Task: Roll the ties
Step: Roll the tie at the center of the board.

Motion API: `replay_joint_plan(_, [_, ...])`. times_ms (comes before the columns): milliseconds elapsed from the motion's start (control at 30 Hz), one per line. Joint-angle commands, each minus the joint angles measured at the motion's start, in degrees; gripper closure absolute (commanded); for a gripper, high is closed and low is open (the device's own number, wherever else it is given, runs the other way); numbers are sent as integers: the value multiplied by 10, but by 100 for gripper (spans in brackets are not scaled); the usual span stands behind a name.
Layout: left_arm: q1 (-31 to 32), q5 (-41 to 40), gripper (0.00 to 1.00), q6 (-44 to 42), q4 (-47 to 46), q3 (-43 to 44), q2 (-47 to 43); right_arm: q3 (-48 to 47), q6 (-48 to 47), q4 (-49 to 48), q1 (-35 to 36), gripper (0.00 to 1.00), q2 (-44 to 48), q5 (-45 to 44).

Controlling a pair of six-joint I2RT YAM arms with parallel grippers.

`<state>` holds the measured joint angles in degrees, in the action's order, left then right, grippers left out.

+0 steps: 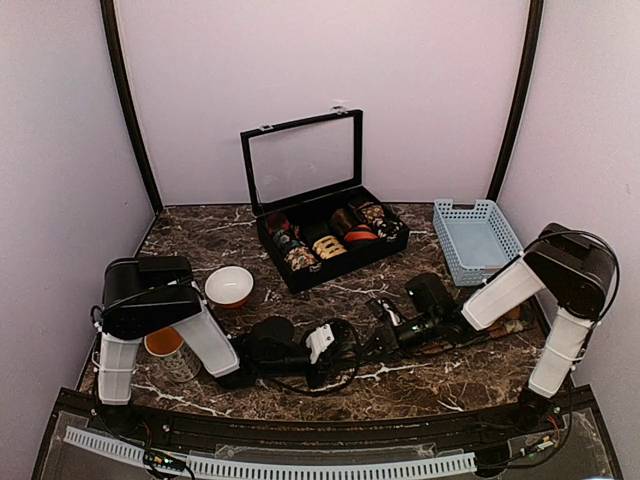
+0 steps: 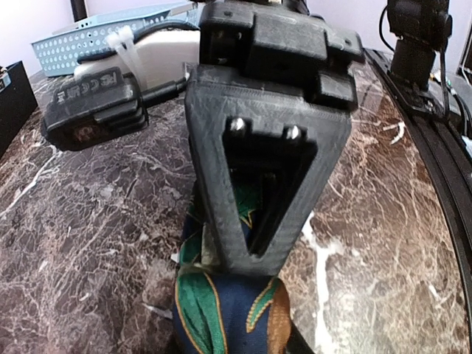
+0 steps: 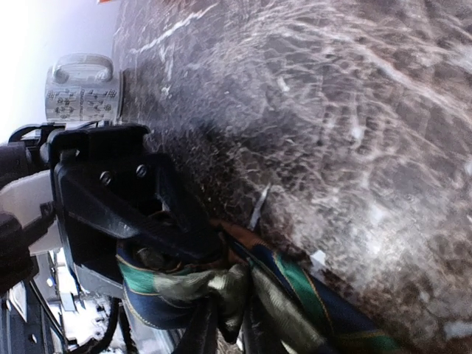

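A tie [image 2: 228, 310], navy with green and orange leaf shapes, is bunched between my two grippers near the table's front middle. My left gripper [image 1: 322, 343] is shut on the bunch, which fills the bottom of the left wrist view. From the opposite side my right gripper [image 1: 385, 318] meets it; one black triangular finger [image 2: 251, 221] rests on top of the fabric. In the right wrist view the tie [image 3: 324, 295] runs from the left gripper [image 3: 110, 199] down between my own dark fingers [image 3: 203, 328]. That view is blurred, so I cannot tell how firmly they hold it.
A black case [image 1: 300, 275] with its clear lid up stands at the back middle, holding several rolled fabric coils. A blue basket [image 1: 478, 238] sits at the back right. A white bowl [image 1: 229, 286] and an orange cup [image 1: 163, 343] lie by the left arm. Black cables loop under the grippers.
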<state>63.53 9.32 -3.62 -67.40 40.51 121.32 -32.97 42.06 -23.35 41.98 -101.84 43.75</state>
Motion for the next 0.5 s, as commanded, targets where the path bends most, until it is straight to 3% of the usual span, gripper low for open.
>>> replay_joint_plan(0, [-5,5,78,-15,145,-16,-51,4,-11,70,-2,74,33,-24])
replay_joint_plan(167, [-6,16,80,-41,271,-20,-94,-12,-15,85,2,53,76,-12])
replay_joint_plan(467, [-8,15,78,-54,381,-35,-144,-62,29,48,53,50,37,-3])
